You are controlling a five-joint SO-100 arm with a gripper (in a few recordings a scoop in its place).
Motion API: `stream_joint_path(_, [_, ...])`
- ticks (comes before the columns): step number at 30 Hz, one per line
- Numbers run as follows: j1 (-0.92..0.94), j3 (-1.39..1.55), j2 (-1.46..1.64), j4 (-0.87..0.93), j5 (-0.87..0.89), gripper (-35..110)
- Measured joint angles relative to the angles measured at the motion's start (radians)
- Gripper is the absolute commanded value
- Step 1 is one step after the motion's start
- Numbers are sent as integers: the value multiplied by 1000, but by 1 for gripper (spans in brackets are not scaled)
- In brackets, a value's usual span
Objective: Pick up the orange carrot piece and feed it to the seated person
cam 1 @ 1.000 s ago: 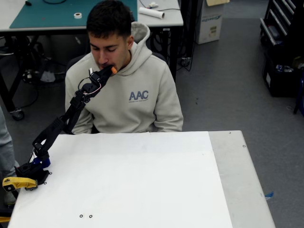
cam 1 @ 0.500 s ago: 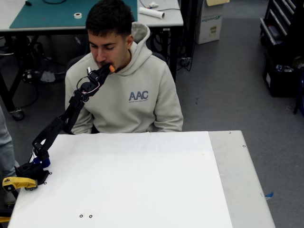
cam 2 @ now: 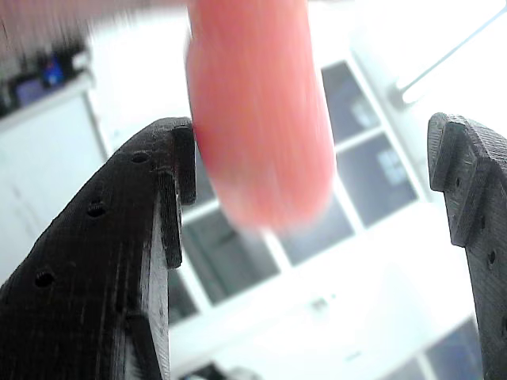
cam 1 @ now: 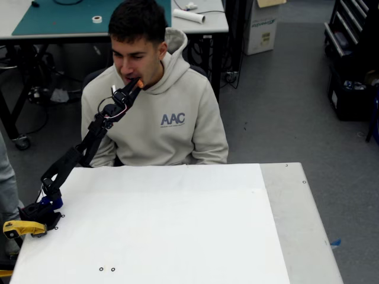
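Orange carrot piece blurred, top cropped | fingers wide, left touching | tip at seated person mouth

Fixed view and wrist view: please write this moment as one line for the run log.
phase: feeding | gripper: open, raised at seated person's mouth | orange carrot piece: between jaws, clear of right finger | white table
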Motion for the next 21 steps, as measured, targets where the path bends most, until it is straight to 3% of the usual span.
stream_joint_path(7, [123,0,0,2,15,19])
stream_joint_path(15, [132,0,0,2,15,-4])
stream_joint_path(21, [138,17,2,2,15,-2])
